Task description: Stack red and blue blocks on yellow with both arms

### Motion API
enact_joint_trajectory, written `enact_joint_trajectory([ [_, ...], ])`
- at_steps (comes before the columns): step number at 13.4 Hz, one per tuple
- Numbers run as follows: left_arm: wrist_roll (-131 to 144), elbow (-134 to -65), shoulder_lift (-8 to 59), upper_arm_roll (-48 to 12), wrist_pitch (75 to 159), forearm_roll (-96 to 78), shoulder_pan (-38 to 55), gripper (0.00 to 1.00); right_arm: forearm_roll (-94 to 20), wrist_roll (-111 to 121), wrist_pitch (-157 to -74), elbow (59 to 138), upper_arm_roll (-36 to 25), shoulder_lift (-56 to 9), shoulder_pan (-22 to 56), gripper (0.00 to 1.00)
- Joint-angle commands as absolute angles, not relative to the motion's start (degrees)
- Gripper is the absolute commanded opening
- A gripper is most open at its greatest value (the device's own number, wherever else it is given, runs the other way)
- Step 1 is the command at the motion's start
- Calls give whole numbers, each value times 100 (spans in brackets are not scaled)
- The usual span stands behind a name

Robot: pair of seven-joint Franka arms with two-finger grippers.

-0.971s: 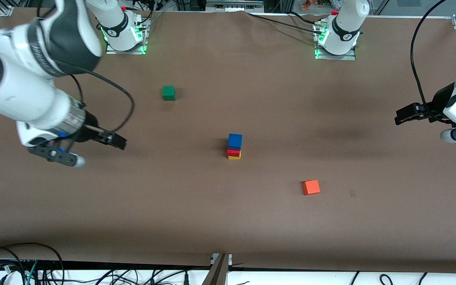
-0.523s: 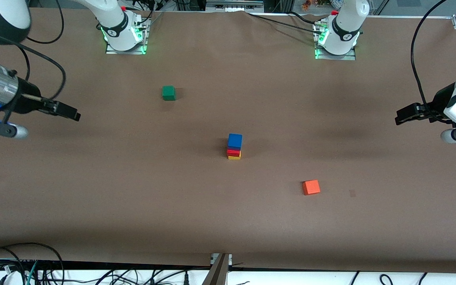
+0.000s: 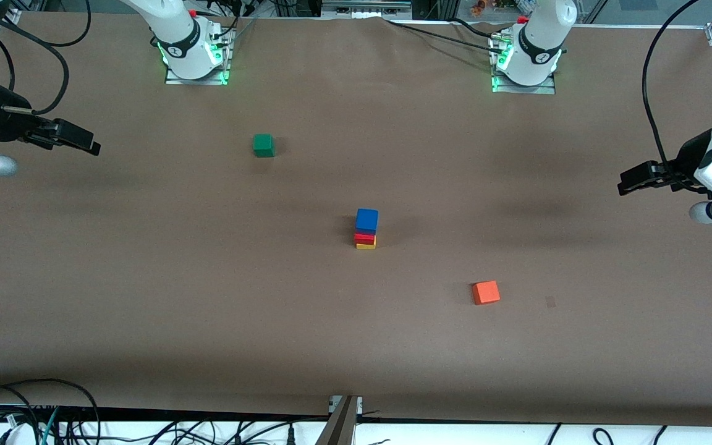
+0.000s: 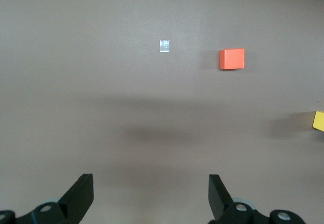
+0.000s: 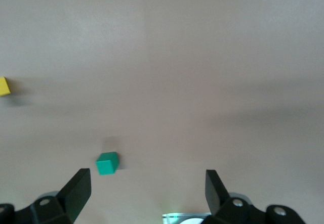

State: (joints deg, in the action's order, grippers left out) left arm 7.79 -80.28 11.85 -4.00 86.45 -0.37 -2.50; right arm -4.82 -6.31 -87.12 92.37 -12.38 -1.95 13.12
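Observation:
The blue block (image 3: 366, 219) sits on the red block (image 3: 364, 237), which sits on the yellow cube (image 3: 366, 245), a three-high stack at mid-table. My right gripper (image 3: 87, 143) is open and empty, up over the right arm's end of the table, well away from the stack. My left gripper (image 3: 625, 183) is open and empty, up over the left arm's end. The left wrist view shows open fingers (image 4: 81, 196) and the yellow cube (image 4: 319, 121) at the frame edge. The right wrist view shows open fingers (image 5: 76, 189) and the yellow cube (image 5: 4, 86).
A green cube (image 3: 263, 145) lies toward the right arm's base, also in the right wrist view (image 5: 107, 163). An orange cube (image 3: 486, 292) lies nearer the camera than the stack, also in the left wrist view (image 4: 231, 58). A small tape mark (image 3: 550, 301) lies beside it.
The right arm has pulled back from near the stack toward its own end of the table and toward the bases. The left arm and the stack have not moved.

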Motion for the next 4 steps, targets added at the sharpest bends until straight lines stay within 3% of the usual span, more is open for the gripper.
enact_joint_trajectory([
  [1, 677, -7884, 1248, -404, 8613, -105, -281, 100, -334, -396, -8763, 9334, -993, -114, 1116, 100],
  [4, 677, -7884, 1248, -404, 8622, -105, -281, 100, -308, -317, -8771, 9238, -1002, -149, 1125, 100],
])
